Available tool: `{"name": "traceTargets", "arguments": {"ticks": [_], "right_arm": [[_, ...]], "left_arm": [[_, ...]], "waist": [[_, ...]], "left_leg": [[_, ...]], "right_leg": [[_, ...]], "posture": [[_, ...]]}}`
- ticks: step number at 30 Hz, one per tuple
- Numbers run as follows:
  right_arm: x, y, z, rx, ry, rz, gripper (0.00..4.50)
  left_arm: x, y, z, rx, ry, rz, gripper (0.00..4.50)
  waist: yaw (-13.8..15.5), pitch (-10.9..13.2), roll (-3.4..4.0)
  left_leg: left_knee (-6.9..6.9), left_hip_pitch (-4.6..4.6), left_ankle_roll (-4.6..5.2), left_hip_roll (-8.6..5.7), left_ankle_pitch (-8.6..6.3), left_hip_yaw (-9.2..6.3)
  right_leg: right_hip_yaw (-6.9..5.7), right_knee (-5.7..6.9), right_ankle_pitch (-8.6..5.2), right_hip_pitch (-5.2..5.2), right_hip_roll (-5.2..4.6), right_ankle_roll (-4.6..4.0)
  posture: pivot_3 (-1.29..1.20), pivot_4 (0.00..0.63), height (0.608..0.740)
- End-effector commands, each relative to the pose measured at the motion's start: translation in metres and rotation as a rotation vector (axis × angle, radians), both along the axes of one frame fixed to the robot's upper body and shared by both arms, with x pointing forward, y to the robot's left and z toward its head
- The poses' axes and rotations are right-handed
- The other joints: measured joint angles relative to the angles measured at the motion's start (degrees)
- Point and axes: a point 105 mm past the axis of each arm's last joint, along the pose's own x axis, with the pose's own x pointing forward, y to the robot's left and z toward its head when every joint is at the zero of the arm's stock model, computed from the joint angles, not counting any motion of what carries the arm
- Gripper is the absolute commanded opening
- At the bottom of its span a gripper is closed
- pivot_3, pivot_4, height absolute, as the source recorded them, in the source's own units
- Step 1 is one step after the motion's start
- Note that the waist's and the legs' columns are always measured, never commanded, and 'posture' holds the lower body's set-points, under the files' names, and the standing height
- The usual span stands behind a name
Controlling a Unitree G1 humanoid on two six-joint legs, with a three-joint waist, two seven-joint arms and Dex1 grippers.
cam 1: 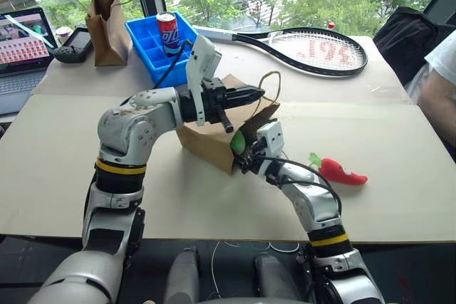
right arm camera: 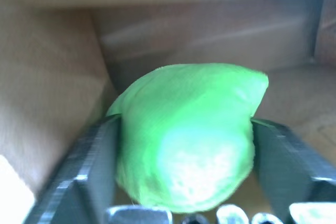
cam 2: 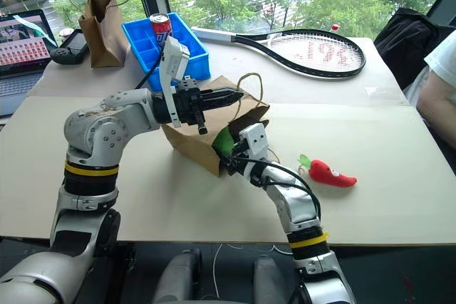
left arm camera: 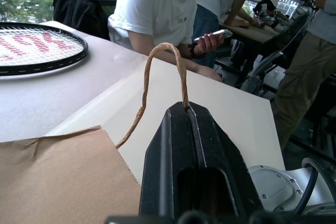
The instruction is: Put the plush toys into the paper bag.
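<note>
- Head views: the paper bag (cam 1: 214, 137) lies tipped on its side on the table (cam 1: 399, 147), its mouth facing the robot's right. The left gripper (cam 1: 253, 94) is pinched fully together on the bag's loop handle (cam 1: 271, 83), lifting the upper edge of the mouth. The right gripper (cam 1: 246, 153) is at the bag's mouth with the green plush toy (cam 1: 237, 142) between its fingers, partly inside the opening. The red chili plush toy (cam 1: 340, 171) lies on the table just to the right of the right arm, apart from the bag.
- Also on the table: a tennis racket (cam 1: 313, 49), a blue tray (cam 1: 153, 51) holding a soda can (cam 1: 166, 32), a darker narrow paper bag (cam 1: 107, 26) and a laptop (cam 1: 25, 48).
- Left wrist view: 2 black fingers (left arm camera: 173, 150) meet with no gap, the twisted handle (left arm camera: 157, 72) nipped at their tips. People (left arm camera: 157, 14) stand beyond the table.
- Right wrist view: the green toy (right arm camera: 189, 140) sits between the 2 spread fingers (right arm camera: 89, 166), brown paper walls around it; whether they still press it I cannot tell.
</note>
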Motion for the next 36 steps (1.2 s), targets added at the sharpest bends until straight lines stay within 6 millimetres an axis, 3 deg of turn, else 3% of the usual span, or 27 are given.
{"name": "traceTargets", "arguments": {"ticks": [1, 11, 16, 19, 23, 29, 33, 36], "right_arm": [[-0.011, -0.014, 0.023, -0.007, -0.075, -0.008, 4.42], [-0.032, -0.101, 0.048, -0.137, -0.114, -0.177, 4.42], [-0.048, -0.189, 0.04, -0.494, -0.034, -0.299, 4.42], [-0.059, -0.223, 0.035, -0.547, 0.043, -0.332, 4.42], [-0.06, -0.238, 0.02, -0.55, 0.088, -0.339, 4.42], [-0.056, -0.236, -0.019, -0.538, 0.186, -0.333, 4.42], [-0.054, -0.233, -0.027, -0.512, 0.214, -0.336, 3.45], [-0.058, -0.232, -0.028, -0.532, 0.234, -0.305, 2.32]], "left_arm": [[-0.009, -0.001, 0.009, -0.011, -0.039, -0.044, 0.0], [-0.011, 0.003, 0.007, -0.001, -0.035, -0.066, 0.0], [-0.015, 0.002, 0.005, 0.005, -0.031, -0.095, 0.0], [-0.016, 0.001, 0.005, 0.005, -0.031, -0.103, 0.0], [-0.017, 0.0, 0.004, 0.006, -0.032, -0.11, 0.0], [-0.018, 0.003, 0.008, 0.017, -0.044, -0.119, 0.0], [-0.018, 0.007, 0.011, 0.03, -0.056, -0.118, 0.0], [-0.016, 0.009, 0.014, 0.033, -0.065, -0.114, 0.0]], "waist": [[0.0, 0.0, 0.0], [0.2, 0.0, -0.01], [0.6, 0.0, -0.01], [0.7, 0.0, -0.05], [-0.2, 0.0, -0.04], [-0.1, 0.0, -0.04], [-0.1, 0.0, -0.04], [0.1, 0.0, -0.04]], "left_leg": [[0.0, 0.0, 0.0, 0.0, 0.0, 0.0], [0.01, 0.0, 0.0, -0.01, 0.0, 0.01], [0.01, 0.0, 0.0, -0.06, 0.0, 0.01], [0.02, 0.0, 0.0, -0.1, 0.0, 0.01], [0.02, 0.04, 0.01, -0.09, 0.0, -0.04], [0.05, 0.08, 0.01, -0.1, 0.01, -0.07], [0.06, 0.08, 0.01, -0.11, 0.01, -0.06], [0.1, 0.08, 0.01, -0.11, 0.01, -0.07]], "right_leg": [[0.0, 0.01, 0.0, -0.01, 0.0, 0.0], [0.01, -0.03, -0.03, 0.02, -0.02, 0.02], [0.01, -0.14, -0.04, 0.06, -0.05, 0.03], [0.03, -0.23, -0.06, 0.11, -0.09, 0.05], [0.05, -0.19, -0.14, 0.12, -0.04, 0.2], [0.06, -0.15, -0.24, 0.15, -0.04, 0.4], [0.07, -0.17, -0.24, 0.16, -0.04, 0.4], [0.06, -0.16, -0.24, 0.2, -0.04, 0.4]], "posture": [[0.0, 0.15, 0.731], [0.0, 0.15, 0.731], [0.0, 0.15, 0.731], [0.0, 0.15, 0.731], [0.0, 0.15, 0.731], [0.0, 0.15, 0.731], [0.0, 0.15, 0.731], [0.0, 0.15, 0.731]]}}
